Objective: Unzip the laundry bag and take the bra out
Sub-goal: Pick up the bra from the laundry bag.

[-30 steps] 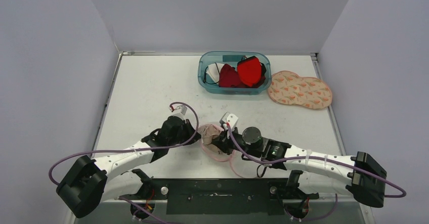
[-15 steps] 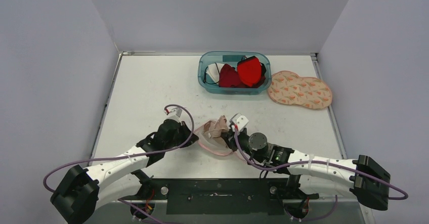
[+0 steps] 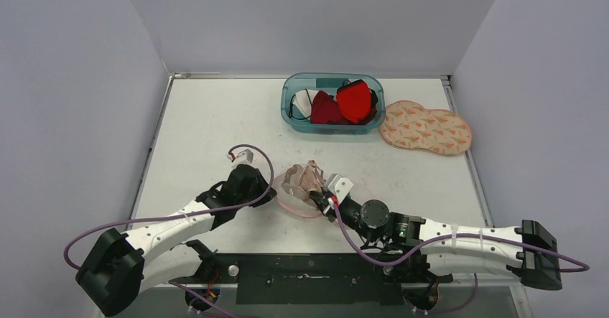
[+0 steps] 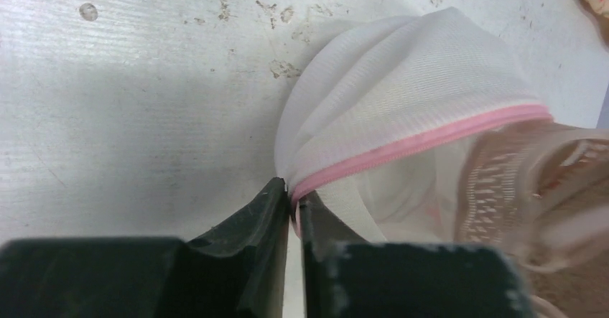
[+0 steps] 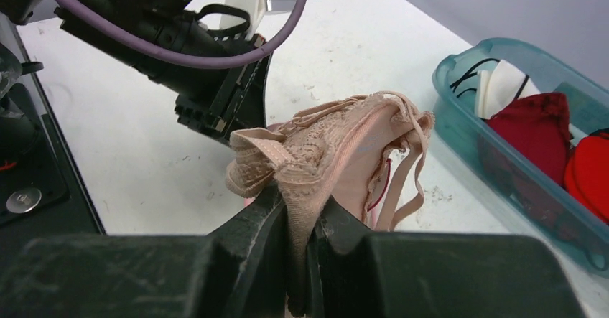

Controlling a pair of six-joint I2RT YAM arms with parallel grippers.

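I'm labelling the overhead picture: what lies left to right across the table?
left gripper → beige lace bra → peach floral-patterned fabric pad

A lab cell — bare grey walls [image 3: 309,16] box in a white table [image 3: 215,124] (robot arms [image 3: 172,221] bolted on).

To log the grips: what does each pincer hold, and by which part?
The left pincer pinches the laundry bag at its pink zipper edge; the right pincer grips the bra by a fold of lace.
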